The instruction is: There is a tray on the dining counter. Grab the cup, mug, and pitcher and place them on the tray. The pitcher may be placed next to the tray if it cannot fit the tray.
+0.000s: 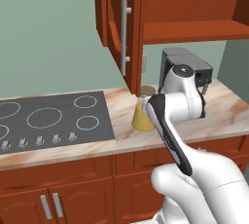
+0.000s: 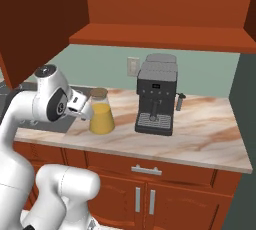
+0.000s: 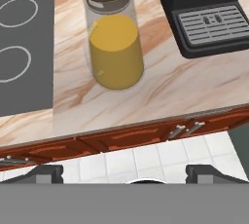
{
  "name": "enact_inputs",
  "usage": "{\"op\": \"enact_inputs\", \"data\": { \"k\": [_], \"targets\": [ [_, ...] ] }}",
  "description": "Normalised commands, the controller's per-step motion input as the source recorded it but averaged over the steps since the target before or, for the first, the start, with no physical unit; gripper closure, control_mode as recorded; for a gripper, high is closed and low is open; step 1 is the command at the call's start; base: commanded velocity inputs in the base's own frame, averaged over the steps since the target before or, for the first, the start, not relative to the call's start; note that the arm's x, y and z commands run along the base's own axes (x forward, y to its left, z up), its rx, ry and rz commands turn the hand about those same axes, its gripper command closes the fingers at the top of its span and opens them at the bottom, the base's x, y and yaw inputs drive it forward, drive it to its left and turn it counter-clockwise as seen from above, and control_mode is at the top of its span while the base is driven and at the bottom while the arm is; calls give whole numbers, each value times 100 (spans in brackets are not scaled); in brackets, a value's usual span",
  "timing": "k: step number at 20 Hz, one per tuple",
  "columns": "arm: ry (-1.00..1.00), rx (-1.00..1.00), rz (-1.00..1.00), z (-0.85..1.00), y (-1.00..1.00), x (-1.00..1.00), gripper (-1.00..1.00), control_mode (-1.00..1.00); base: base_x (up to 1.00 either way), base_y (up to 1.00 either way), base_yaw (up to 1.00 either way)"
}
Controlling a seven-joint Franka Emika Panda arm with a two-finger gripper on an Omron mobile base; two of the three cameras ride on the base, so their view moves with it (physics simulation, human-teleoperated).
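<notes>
1. In the hand view the pitcher (image 3: 111, 38) stood upright at upper centre, straight ahead of the gripper (image 3: 124, 172), well apart from it across the counter edge.
2. The gripper's fingers were spread fully apart, holding nothing.
3. The pitcher sat on the marbled counter (image 3: 160, 86) between the stovetop (image 3: 24, 52) and the coffee machine (image 3: 209, 18).
4. It was clear glass, with a brown lid and orange-yellow liquid.

Kitchen, stovetop (image 1: 48, 118), coffee machine (image 2: 157, 94), cabinets (image 1: 121, 18)
</notes>
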Motion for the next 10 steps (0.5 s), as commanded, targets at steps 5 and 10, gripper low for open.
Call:
{"op": "enact_inputs", "data": {
  "k": [5, 10],
  "targets": [
    [0, 0, 0, -11, 21, 14, -100, -100, 0, 0, 0],
    [0, 0, 0, 0, 20, 16, -100, -100, 0, 0, 0]
  ]
}}
